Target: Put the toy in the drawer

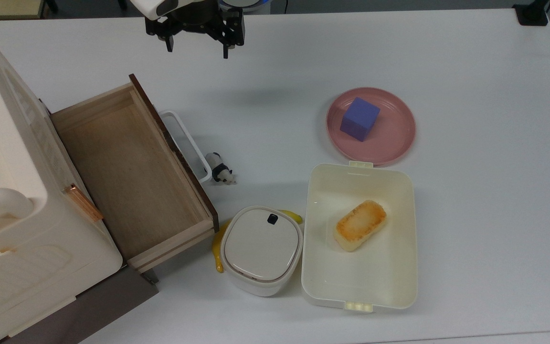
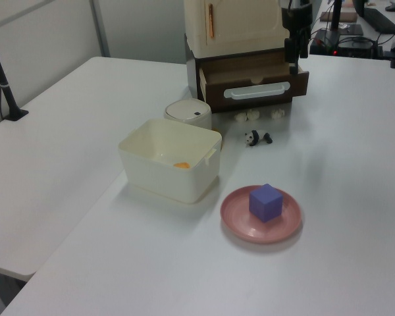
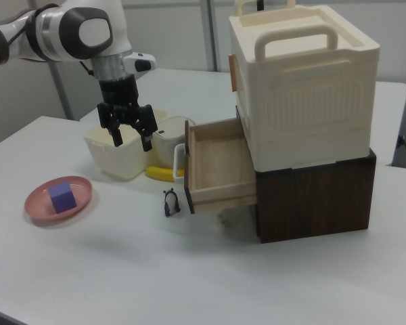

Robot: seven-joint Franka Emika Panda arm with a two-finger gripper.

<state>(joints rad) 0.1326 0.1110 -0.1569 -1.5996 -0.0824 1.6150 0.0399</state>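
Note:
The toy (image 1: 219, 169), a tiny black-and-white panda figurine, lies on the white table just beside the white loop handle (image 1: 186, 143) of the drawer (image 1: 132, 177). The toy (image 2: 257, 137) sits in front of the drawer (image 2: 253, 84) in the left view, and the toy (image 3: 170, 202) lies by the drawer (image 3: 216, 166) in the right view. The light-wood drawer is pulled out and holds nothing. My gripper (image 1: 197, 48) hangs open and empty high above the table's far side, well apart from the toy. The gripper (image 3: 130, 140) hovers above the table.
A pink plate (image 1: 394, 138) carries a purple cube (image 1: 360, 119). A cream lunch box (image 1: 318, 239) holds a toasted bread piece (image 1: 360, 225). A round white lidded container (image 1: 260, 249) rests partly over a yellow banana (image 1: 217, 248). The cream cabinet (image 1: 12, 200) fills the top view's left.

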